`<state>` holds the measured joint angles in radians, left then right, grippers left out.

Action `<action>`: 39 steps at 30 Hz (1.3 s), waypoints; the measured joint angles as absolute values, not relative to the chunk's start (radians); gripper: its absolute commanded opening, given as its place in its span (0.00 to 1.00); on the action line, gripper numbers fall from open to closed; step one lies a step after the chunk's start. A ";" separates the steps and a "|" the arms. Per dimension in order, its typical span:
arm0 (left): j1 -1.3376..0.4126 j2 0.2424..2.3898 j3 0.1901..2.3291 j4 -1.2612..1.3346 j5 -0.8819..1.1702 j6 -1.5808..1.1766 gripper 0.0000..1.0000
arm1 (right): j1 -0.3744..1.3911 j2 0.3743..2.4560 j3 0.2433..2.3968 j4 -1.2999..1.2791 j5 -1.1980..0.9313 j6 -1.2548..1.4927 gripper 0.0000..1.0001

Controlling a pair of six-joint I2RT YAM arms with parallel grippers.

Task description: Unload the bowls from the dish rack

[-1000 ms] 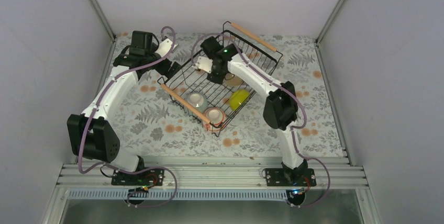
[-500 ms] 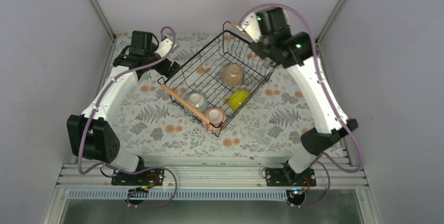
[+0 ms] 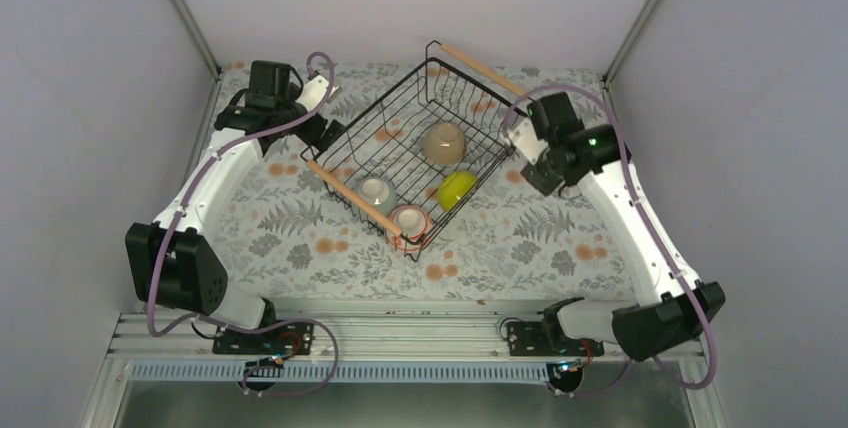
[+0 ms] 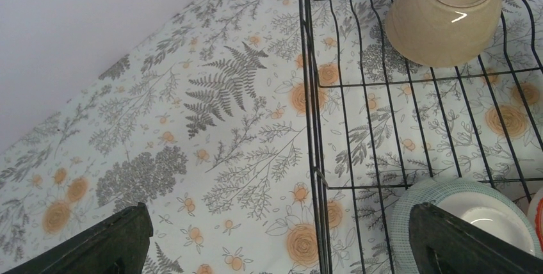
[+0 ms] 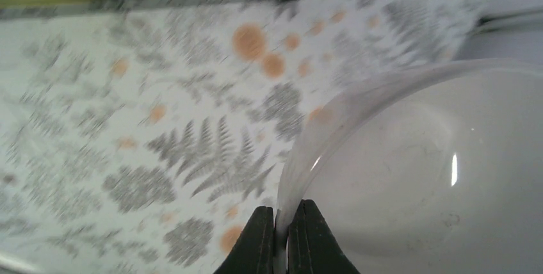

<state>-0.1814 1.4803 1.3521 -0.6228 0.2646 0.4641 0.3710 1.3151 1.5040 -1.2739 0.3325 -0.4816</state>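
Left jaws stand released, wide apart, with the dish rack [image 4: 306, 95] wall ahead between them. Four bowls lie inside the rack: mint bowl [image 3: 376, 190]; pinkish bowl [image 3: 409, 218]; tan bowl [image 3: 444, 143]; yellow-green bowl [image 3: 457, 188]. Right jaws are clenched on the rim of the white bowl [image 5: 416, 171], outside the rack over the tabletop [image 5: 160, 127]; judged progress: one of five out, set-down pending.

The left arm [image 3: 205, 183] reaches forward, its gripper [image 3: 325, 131] spread wide, while the right arm [image 3: 640, 223] stretches forward too, its gripper [image 5: 280, 235] pinching the rim of a white bowl [image 5: 416, 171].
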 measured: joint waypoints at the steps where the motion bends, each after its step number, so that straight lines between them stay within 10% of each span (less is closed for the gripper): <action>1: -0.181 1.478 1.349 -0.623 0.267 0.464 1.00 | 0.365 1.296 1.460 -1.279 0.312 -0.484 0.04; 39: -0.181 1.464 1.268 -0.600 0.237 0.466 1.00 | 0.232 1.085 0.736 -1.120 0.109 -0.535 0.04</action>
<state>-0.1814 1.4643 1.2678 -0.6003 0.2375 0.4660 0.2321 1.0851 0.7361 -1.1198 0.1085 -0.5350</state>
